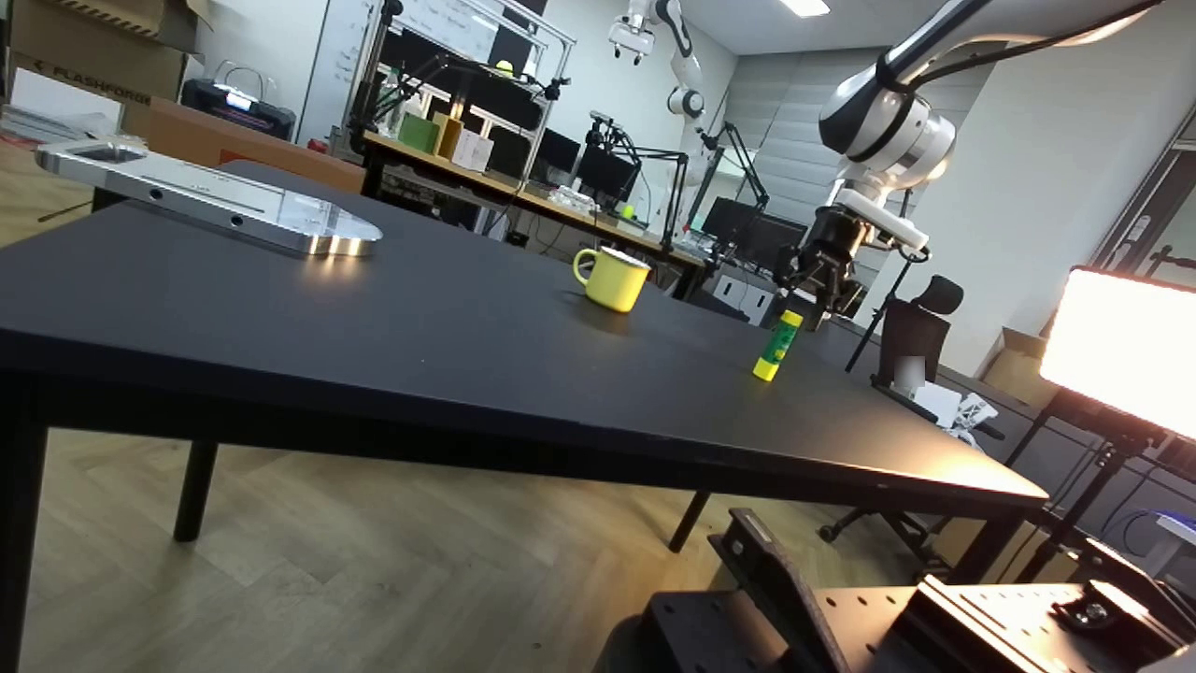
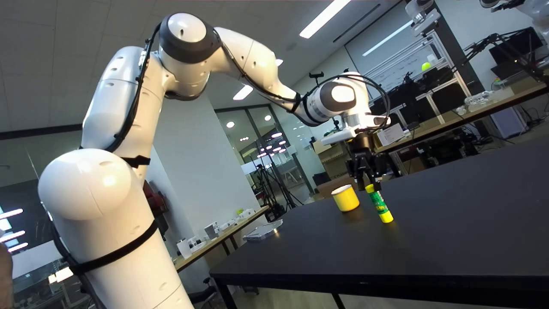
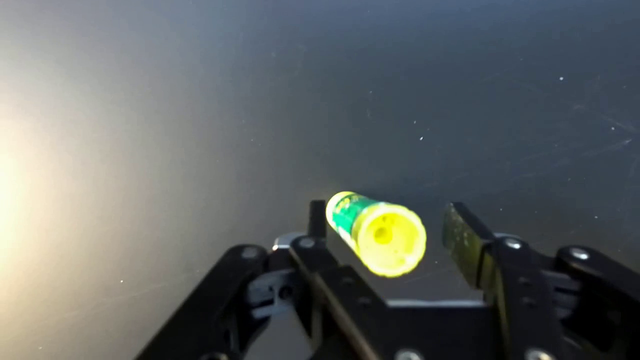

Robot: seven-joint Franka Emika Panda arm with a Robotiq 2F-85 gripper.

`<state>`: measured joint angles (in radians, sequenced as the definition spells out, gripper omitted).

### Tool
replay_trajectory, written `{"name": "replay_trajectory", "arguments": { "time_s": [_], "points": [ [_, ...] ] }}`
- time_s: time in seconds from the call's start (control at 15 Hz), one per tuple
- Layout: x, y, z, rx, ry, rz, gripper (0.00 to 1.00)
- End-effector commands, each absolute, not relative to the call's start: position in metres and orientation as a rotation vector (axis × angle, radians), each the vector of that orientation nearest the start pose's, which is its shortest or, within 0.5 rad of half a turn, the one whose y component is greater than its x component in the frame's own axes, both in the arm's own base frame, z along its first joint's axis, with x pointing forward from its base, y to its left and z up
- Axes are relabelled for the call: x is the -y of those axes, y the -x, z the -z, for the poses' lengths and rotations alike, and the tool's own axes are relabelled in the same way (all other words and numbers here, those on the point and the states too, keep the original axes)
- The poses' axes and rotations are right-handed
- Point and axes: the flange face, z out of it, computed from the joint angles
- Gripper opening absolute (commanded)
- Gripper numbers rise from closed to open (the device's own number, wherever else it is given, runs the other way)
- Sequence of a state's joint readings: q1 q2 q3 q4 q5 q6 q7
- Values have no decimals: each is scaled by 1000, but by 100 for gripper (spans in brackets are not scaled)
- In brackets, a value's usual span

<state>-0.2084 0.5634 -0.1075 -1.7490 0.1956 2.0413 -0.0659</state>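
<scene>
A glue stick [image 3: 390, 240] with yellow ends and a green label stands upright on the dark table [image 1: 420, 327]. In the wrist view my gripper [image 3: 387, 219] is open around its upper end. The left finger [image 3: 317, 220] is close beside the stick; whether they touch I cannot tell. A visible gap separates the stick from the right finger [image 3: 465, 245]. Both exterior views show the gripper [image 2: 369, 182] pointing down at the top of the glue stick [image 1: 777, 346], whose lower part rests on the table.
A yellow mug [image 1: 617, 279] stands on the same table, also seen as a yellow mug [image 2: 345, 198] left of the gripper. A flat silver metal piece [image 1: 215, 192] lies toward the table's far end. Beyond the table are a bright light panel [image 1: 1121, 346] and an office chair [image 1: 911, 341].
</scene>
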Motion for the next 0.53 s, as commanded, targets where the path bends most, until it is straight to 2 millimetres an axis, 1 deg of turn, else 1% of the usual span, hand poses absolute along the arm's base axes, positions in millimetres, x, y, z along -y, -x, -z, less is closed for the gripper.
{"name": "replay_trajectory", "arguments": {
  "time_s": [0.0, 0.07, 0.13, 0.27, 0.33, 0.47],
  "points": [
    [178, -608, -271, -523, 2964, -295, 93],
    [177, -608, -284, -517, 2972, -273, 98],
    [176, -608, -296, -505, 2992, -259, 100],
    [171, -607, -316, -472, 3033, -262, 100],
    [178, -615, -294, -458, 3003, -258, 100],
    [173, -614, -312, -438, 3019, -246, 100]
  ]
}}
